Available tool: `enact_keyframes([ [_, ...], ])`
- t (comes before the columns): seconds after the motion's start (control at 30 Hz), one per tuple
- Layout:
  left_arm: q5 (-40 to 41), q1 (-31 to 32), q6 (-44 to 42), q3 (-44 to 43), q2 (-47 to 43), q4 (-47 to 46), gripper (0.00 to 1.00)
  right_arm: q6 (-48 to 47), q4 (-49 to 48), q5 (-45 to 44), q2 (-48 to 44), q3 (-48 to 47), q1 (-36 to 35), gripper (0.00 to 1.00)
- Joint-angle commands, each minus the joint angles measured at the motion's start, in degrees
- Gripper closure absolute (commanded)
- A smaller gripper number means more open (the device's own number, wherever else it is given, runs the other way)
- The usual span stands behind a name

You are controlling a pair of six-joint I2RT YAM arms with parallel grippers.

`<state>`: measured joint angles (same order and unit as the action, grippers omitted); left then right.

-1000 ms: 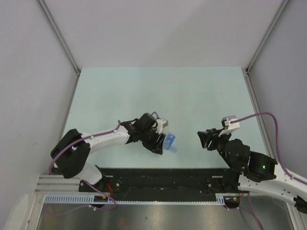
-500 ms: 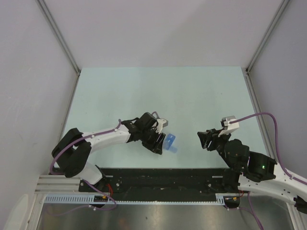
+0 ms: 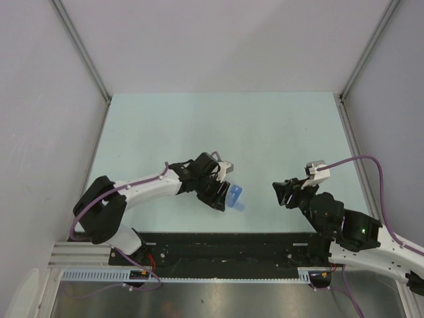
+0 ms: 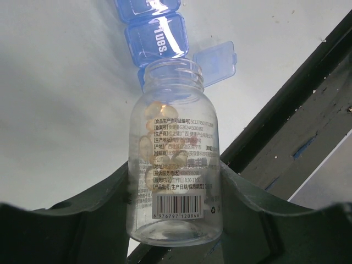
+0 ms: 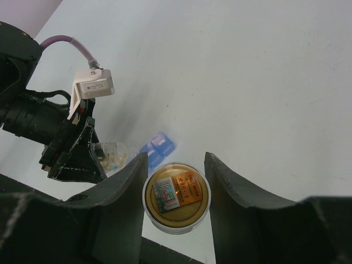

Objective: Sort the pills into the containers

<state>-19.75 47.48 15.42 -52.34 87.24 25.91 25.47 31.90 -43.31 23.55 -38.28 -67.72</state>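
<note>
My left gripper (image 3: 219, 196) is shut on a clear pill bottle (image 4: 173, 154) with a white label and pale yellow pills (image 4: 151, 144) inside. The bottle is tilted, its open mouth over the end compartment of the blue pill box (image 4: 157, 38), whose lid (image 4: 215, 61) stands open. The box lies on the table (image 3: 235, 197) right of the left gripper. My right gripper (image 5: 176, 181) is shut on the bottle's round gold cap (image 5: 176, 197), held apart to the right (image 3: 283, 192). The box (image 5: 158, 148) and the bottle (image 5: 113, 154) also show in the right wrist view.
The pale green table (image 3: 265, 132) is walled by grey panels on three sides. A black rail (image 3: 225, 245) runs along the near edge, just below the pill box. The left arm's wrist camera (image 5: 92, 83) sits above the bottle.
My left wrist has shifted and turned slightly with the bottle. The pill box and my right arm have not moved.
</note>
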Motion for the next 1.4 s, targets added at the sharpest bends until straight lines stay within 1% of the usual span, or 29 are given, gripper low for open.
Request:
enact_keyframes([
  [0.0, -0.6, -0.3, -0.9, -2.5, 0.5, 1.2, 1.0, 1.0, -0.7, -1.4, -0.7, 0.2, 0.2, 1.0],
  [0.9, -0.8, 0.9, -1.4, -5.2, 2.2, 4.3, 1.0, 1.7, -0.4, -1.6, -1.7, 0.5, 0.1, 1.0],
  [1.37, -0.9, 1.5, -2.1, -8.3, 4.2, 6.8, 1.0, 2.3, 0.4, -1.7, -2.3, 0.5, 0.1, 1.0],
])
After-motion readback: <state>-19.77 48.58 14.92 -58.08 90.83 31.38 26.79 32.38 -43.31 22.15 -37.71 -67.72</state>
